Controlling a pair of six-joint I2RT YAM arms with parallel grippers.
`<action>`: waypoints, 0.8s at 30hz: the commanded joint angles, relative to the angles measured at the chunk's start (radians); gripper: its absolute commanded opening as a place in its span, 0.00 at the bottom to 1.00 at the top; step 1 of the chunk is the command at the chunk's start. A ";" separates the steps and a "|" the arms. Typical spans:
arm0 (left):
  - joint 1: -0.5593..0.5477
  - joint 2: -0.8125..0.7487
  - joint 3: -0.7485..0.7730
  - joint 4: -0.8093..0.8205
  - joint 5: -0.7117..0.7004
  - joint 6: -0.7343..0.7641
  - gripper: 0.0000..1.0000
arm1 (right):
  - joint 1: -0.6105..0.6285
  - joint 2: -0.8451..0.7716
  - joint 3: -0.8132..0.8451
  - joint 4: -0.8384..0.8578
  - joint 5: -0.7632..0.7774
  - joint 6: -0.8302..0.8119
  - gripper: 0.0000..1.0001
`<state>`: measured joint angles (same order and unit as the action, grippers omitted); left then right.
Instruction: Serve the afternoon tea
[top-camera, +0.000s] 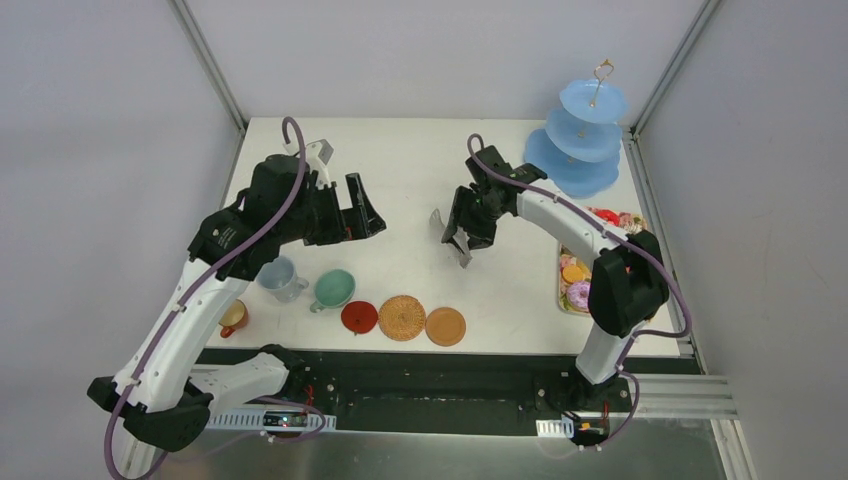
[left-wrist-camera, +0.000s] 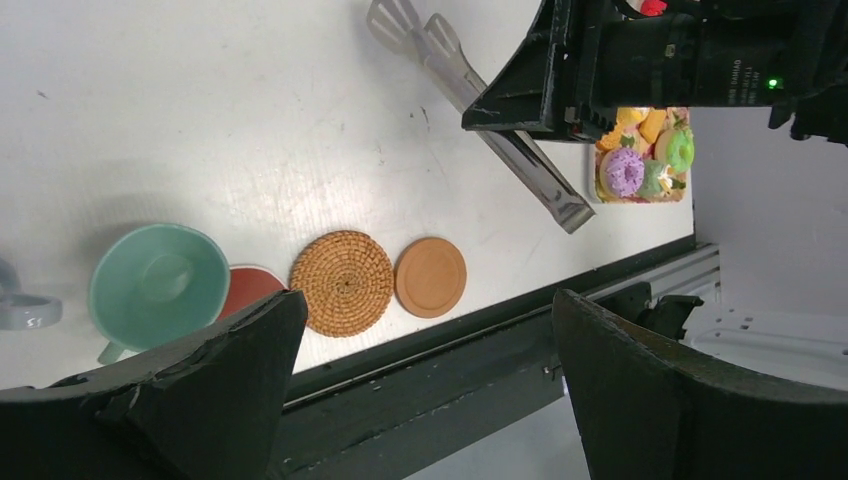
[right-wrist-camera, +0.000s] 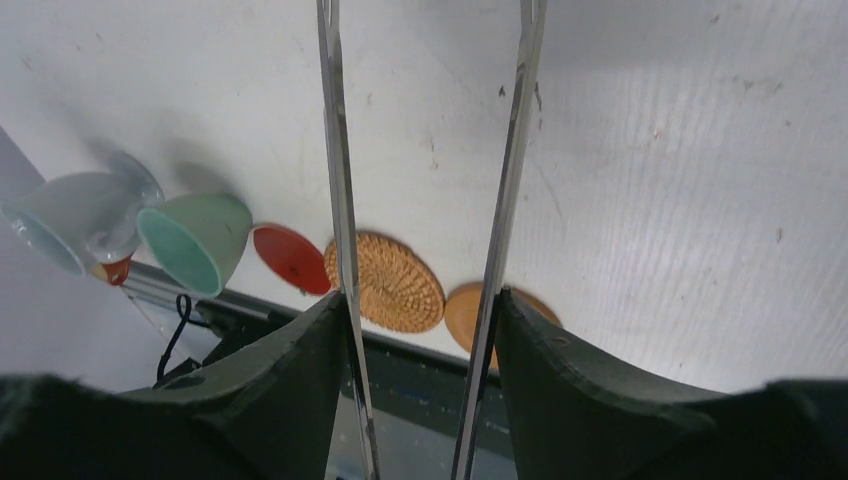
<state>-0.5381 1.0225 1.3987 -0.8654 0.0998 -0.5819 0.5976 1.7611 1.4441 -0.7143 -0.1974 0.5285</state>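
Three cups stand at the front left: grey-blue (top-camera: 279, 277), mint green (top-camera: 334, 288) and orange (top-camera: 232, 318). To their right lie a red coaster (top-camera: 359, 316), a woven coaster (top-camera: 402, 317) and a brown coaster (top-camera: 445, 326). The light-blue three-tier stand (top-camera: 585, 140) is at the back right. Donuts and biscuits (top-camera: 577, 282) lie on a tray at the right edge. My left gripper (top-camera: 368, 212) is open and empty above the table behind the cups. My right gripper (top-camera: 462, 238) is part open around the metal tongs (right-wrist-camera: 338, 180) at mid-table, held above the coasters.
The floral tray (top-camera: 562, 262) lies along the right table edge, under my right arm. The black rail (top-camera: 450, 375) runs along the near edge. In the left wrist view the tongs (left-wrist-camera: 480, 100) and the donuts (left-wrist-camera: 645, 160) show beyond the mint cup (left-wrist-camera: 160, 285).
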 joint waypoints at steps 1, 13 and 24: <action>-0.010 0.040 0.034 0.043 0.060 -0.076 0.99 | -0.012 -0.043 0.098 -0.211 -0.118 -0.012 0.57; -0.010 0.089 0.109 0.032 0.054 -0.042 0.99 | -0.097 -0.202 0.046 -0.165 -0.125 0.187 0.57; -0.010 0.125 0.187 0.009 0.054 0.030 0.99 | -0.268 -0.324 0.062 -0.251 -0.018 0.159 0.58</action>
<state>-0.5381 1.1286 1.5002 -0.8490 0.1524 -0.6209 0.3969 1.5063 1.4849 -0.9043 -0.2565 0.6880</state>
